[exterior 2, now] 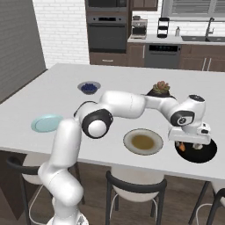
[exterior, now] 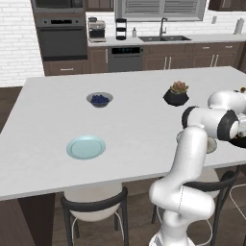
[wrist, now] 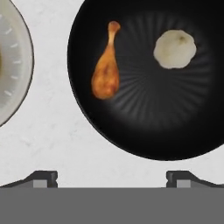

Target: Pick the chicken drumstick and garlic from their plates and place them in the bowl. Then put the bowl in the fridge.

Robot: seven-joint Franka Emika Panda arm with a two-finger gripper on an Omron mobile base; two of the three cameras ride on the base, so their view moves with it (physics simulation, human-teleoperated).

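The black bowl [wrist: 148, 83] [exterior 2: 203, 153] stands on the white island counter. In it lie the orange-brown chicken drumstick [wrist: 106, 74] [exterior 2: 180, 147], bone tip pointing away, and the off-white garlic [wrist: 174, 49] beside it. My gripper [wrist: 111, 178] [exterior 2: 190, 144] hovers open just above the bowl's near edge, with nothing between its fingers. The grey-rimmed plate [exterior 2: 143, 141] [wrist: 11, 65] with the olive-brown centre sits bare, close beside the bowl. The light blue plate [exterior: 85, 147] [exterior 2: 46, 123] sits bare at the counter's left. The fridge is out of view.
A small grey bowl of blue berries [exterior: 99, 99] [exterior 2: 89, 87] and a faceted black plant pot [exterior: 176, 94] [exterior 2: 161, 89] stand farther back on the island. Stools [exterior: 93, 206] are tucked under its near edge. Ovens, a sink and cabinets line the back wall.
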